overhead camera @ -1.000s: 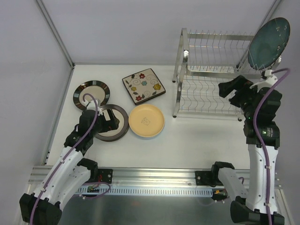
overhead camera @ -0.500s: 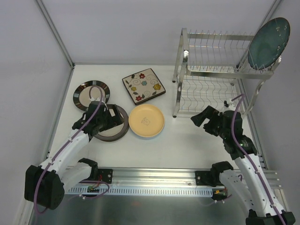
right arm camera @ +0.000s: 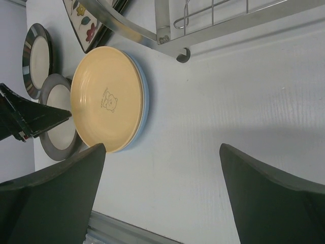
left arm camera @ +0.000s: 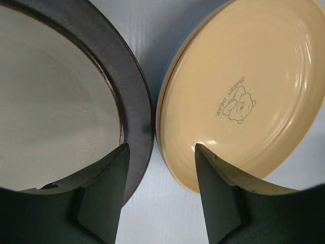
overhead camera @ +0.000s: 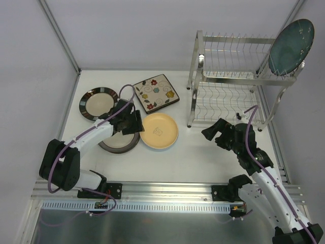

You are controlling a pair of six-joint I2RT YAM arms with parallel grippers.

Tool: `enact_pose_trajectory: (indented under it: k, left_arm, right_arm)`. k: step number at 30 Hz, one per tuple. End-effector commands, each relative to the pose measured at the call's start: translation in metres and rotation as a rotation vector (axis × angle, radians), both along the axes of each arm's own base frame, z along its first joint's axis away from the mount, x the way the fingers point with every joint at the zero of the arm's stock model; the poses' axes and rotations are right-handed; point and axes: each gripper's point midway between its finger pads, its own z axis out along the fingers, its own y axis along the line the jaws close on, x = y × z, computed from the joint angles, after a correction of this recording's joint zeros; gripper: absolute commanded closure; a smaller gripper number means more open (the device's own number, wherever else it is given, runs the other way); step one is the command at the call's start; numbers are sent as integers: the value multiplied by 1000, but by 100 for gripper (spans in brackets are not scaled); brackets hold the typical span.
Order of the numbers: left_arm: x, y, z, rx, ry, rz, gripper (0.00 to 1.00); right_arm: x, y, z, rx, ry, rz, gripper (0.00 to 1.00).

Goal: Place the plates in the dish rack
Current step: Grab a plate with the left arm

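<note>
Fingers are parted on the right gripper and the left gripper, the latter set astride dark plate and yellow plate toward the table's left edge; only one rim should be pinched.

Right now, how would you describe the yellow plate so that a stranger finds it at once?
Find the silver dish rack on the right of the table. Just left of its near foot lies the yellow plate, on the near side of the square floral plate. Only it is yellow, with a small bear drawn inside.
</note>
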Motion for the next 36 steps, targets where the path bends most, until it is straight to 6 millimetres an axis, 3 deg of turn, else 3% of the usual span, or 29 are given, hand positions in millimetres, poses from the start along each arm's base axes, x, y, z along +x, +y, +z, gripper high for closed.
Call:
enact_pose_trajectory:
  k: [1, 16, 25, 36]
  left_arm:
    - [13, -4, 6, 51, -42, -47, 46]
    - [22, -16, -11, 135, -21, -95, 69]
    - [18, -18, -3, 123, -36, -97, 99]
    - [11, -22, 29, 33, -98, -72, 100]
  right_arm:
    - [6, 3, 11, 9, -49, 5, 1]
    - [7, 8, 3, -7, -30, 27, 1]
    - [6, 10, -1, -11, -25, 31, 0]
    - [8, 27, 2, 9, -27, 79, 1]
